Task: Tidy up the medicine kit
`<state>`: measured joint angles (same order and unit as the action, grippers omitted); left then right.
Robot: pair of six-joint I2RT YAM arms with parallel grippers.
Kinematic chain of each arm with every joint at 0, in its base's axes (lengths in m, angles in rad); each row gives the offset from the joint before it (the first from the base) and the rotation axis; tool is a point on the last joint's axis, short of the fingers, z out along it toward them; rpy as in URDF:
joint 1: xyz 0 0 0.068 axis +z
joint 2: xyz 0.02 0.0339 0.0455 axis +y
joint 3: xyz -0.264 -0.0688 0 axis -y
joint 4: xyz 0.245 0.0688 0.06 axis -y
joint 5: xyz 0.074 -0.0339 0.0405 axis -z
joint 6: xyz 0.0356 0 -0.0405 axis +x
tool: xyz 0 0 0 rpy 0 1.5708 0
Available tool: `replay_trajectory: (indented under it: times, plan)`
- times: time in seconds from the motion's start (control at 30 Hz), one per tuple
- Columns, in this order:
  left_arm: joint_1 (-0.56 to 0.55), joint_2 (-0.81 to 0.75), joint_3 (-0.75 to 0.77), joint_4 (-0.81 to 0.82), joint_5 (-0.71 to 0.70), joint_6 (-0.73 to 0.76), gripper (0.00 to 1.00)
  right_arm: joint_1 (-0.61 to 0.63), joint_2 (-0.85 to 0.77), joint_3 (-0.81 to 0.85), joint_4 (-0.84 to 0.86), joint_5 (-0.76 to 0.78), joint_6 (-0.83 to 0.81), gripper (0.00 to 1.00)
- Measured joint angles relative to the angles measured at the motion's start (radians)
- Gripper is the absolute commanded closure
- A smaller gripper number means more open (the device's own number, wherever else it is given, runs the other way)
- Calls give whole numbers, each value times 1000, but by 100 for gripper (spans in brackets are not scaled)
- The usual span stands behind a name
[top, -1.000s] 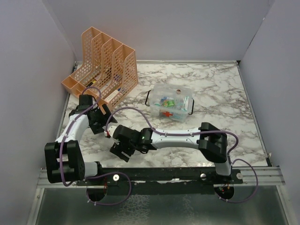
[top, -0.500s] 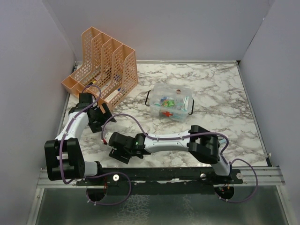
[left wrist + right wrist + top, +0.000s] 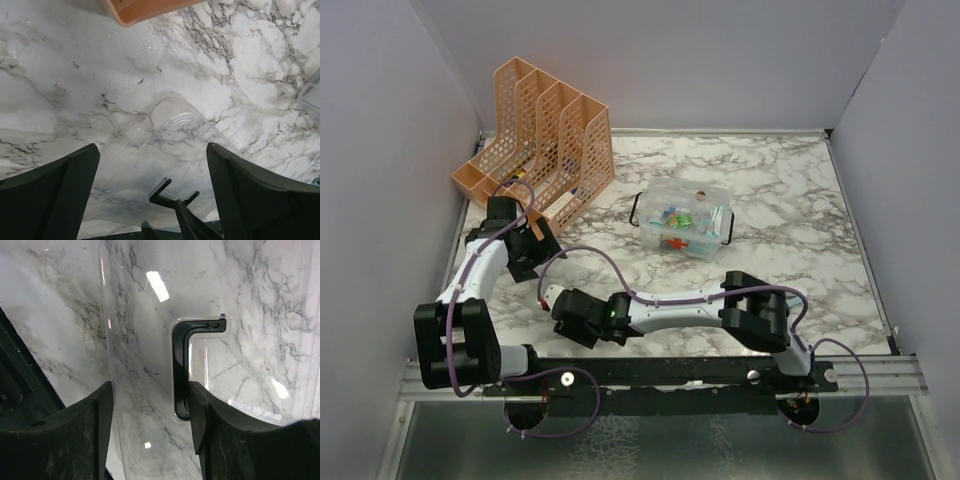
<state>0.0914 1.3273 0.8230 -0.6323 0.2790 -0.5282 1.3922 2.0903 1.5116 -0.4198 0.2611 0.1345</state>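
Lid retrieval appears under way: your right gripper is closed on the clear lid, one finger at its edge and the other at its black handle. Your left gripper hovers wide open. The medicine kit sits well apart. Next, you likely need a square pinch on the handle. A red cross shows, but no legible writing.

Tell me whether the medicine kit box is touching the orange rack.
Apart. The top view shows bare table between the medicine kit box and the orange rack.

top external: is looking down from above and behind, far | both wrists: are facing down at the marble table, close | both are sharing the see-through lid
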Motion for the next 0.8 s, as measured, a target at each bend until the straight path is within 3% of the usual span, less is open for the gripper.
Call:
replay_trajectory:
  times: [0.5, 0.8]
  plan:
    - [0, -66, 37, -16, -16, -27, 5, -75, -109, -159, 61, 11, 22, 62]
    - [0, -60, 20, -22, 56, -23, 3, -173, -214, -246, 116, -97, 23, 64]
